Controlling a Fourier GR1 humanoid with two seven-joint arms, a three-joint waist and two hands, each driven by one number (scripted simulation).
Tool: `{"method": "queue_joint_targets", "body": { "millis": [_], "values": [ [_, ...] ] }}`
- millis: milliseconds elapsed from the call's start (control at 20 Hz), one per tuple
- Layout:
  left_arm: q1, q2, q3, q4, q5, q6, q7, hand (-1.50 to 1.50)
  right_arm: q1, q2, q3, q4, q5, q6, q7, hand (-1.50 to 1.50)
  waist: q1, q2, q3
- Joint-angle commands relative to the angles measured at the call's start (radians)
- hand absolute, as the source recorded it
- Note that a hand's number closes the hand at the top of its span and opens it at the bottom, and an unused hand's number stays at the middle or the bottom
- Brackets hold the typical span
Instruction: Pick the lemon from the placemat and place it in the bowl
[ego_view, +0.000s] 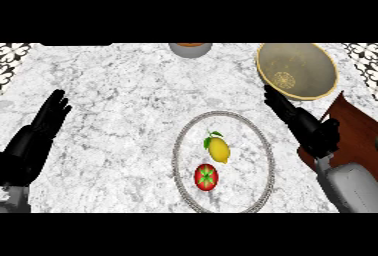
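Observation:
A yellow lemon (218, 149) with a green leaf lies in the middle of a round marble-patterned placemat (257, 140) with a beaded rim. The tan bowl (297, 70) with a gold rim stands at the far right of the counter and holds nothing. My right hand (303, 122) is open, fingers straight, between the placemat's right edge and the bowl, apart from the lemon. At the left edge my left hand (44, 122) rests open, fingers pointing away.
A red tomato (206, 176) with a green top lies on the placemat just in front of the lemon. A grey cup (190, 48) stands at the counter's far edge. A brown wooden board (360, 132) lies at the right edge beside my right forearm.

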Motion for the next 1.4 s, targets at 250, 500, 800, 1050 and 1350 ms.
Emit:
{"method": "queue_joint_targets", "body": {
  "millis": [250, 500, 800, 1050, 1350],
  "values": [
    [-0.149, -0.02, 0.105, 0.007, 0.006, 0.064, -0.066, 0.0, -0.143, 0.311, 0.36, -0.19, -0.078, 0.267, -0.03, -1.5, 0.105, -0.007, 0.008],
    [-0.134, -0.038, 0.154, 0.065, 0.038, 0.082, -0.063, 0.0, -0.007, 0.284, 0.431, -0.262, 0.469, -0.189, -0.294, -1.5, -0.004, -0.015, 0.009],
    [-0.135, -0.017, 0.196, 0.104, 0.048, 0.017, -0.1, 0.0, 0.149, 0.12, 0.541, -0.437, 0.668, -0.227, -0.301, -1.5, 0.001, -0.013, 0.008],
    [-0.178, -0.047, 0.182, 0.148, 0.023, 0.042, -0.108, 0.0, 0.016, 0.025, 0.425, -0.596, 0.766, -0.122, 0.005, -1.5, -0.008, -0.014, 0.006],
    [-0.143, -0.064, 0.163, 0.135, 0.0, 0.049, -0.119, 0.0, -0.08, -0.145, 0.356, -0.741, 0.745, 0.173, 0.288, -1.5, 0.0, -0.017, 0.003]
  ]
}}
